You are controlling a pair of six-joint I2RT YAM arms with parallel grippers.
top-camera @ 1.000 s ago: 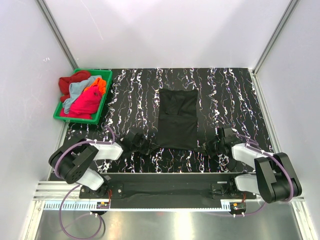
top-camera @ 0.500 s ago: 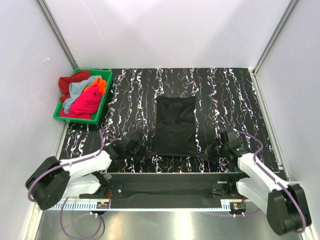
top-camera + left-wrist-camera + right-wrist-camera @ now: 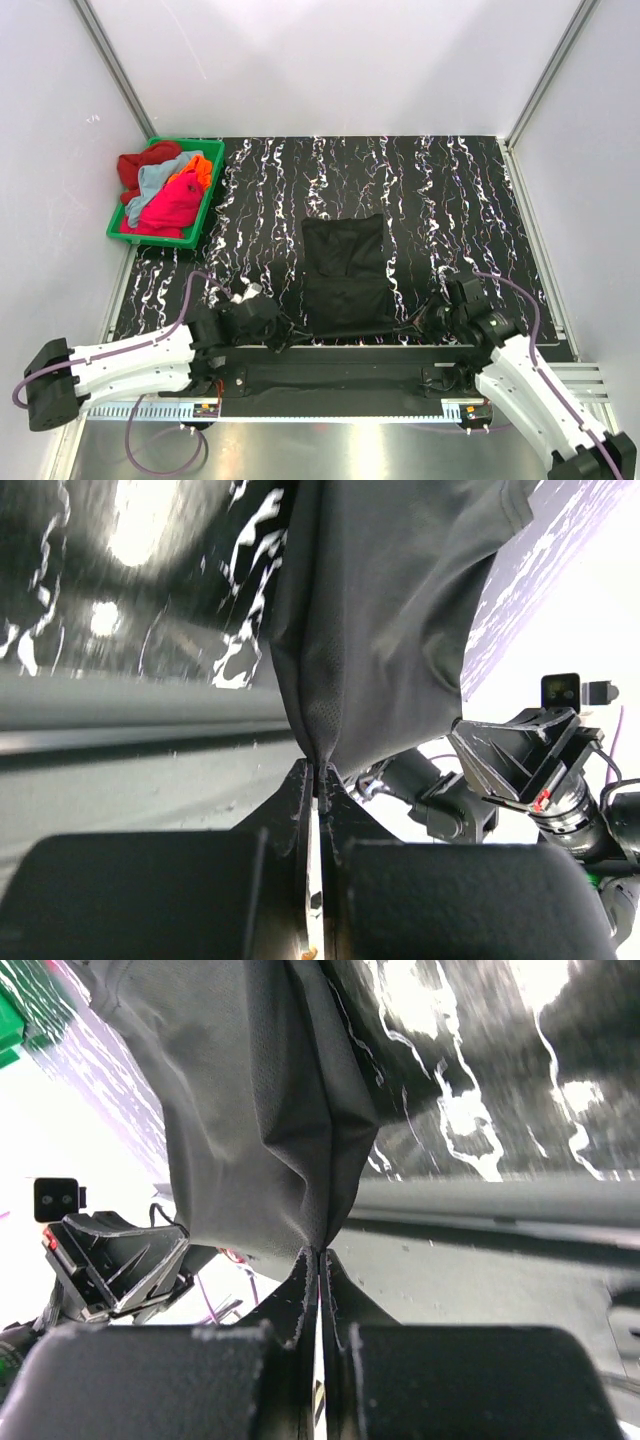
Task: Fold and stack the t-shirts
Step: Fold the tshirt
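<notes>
Holding the black t-shirt (image 3: 345,275) by its two near corners, one per gripper. Clamped tight on the near left corner with the left gripper (image 3: 315,780), and on the near right corner with the right gripper (image 3: 320,1258), cloth bunched to a ridge at each pinch. Spread over the black marbled table (image 3: 450,200), close to its near edge, midway between the arms. Heaped in the green bin (image 3: 207,202) at the far left corner: red t-shirt (image 3: 135,168), light blue t-shirt (image 3: 158,182), orange t-shirt (image 3: 203,170), pink t-shirt (image 3: 170,207).
</notes>
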